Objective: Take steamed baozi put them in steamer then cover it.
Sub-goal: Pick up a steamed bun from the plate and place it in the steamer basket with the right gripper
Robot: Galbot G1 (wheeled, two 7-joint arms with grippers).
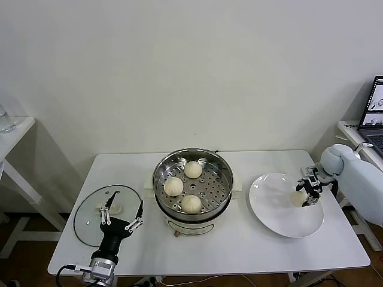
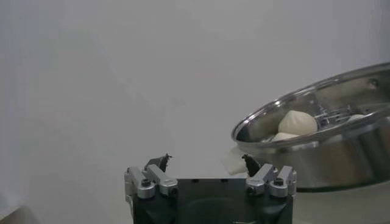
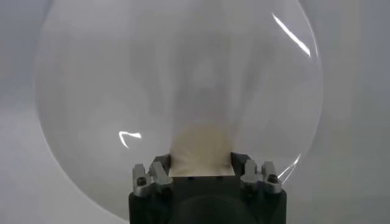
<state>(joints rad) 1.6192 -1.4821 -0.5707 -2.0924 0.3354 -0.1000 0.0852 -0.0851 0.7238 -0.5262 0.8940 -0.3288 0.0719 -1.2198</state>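
Note:
The steamer [image 1: 160,170] stands mid-table and holds three baozi [image 1: 192,169] [image 1: 173,186] [image 1: 191,204] on its perforated floor. A fourth baozi [image 1: 297,199] lies on the white plate [image 1: 275,209] at the right, with my right gripper [image 1: 302,197] shut on it. In the right wrist view this baozi [image 3: 200,146] fills the gap of the right gripper [image 3: 200,163], and both jaws press its sides above the plate [image 3: 122,91]. My left gripper [image 1: 123,208] stands open and empty at the front left, over the edge of the glass lid [image 1: 90,209]. In the left wrist view the left gripper [image 2: 205,161] faces the bare wall, with the steamer [image 2: 329,152] off to the right.
A laptop [image 1: 374,110] sits on a side desk at the far right, close behind my right arm. A small white table [image 1: 12,134] stands to the left. The table's front edge runs just below the lid and plate.

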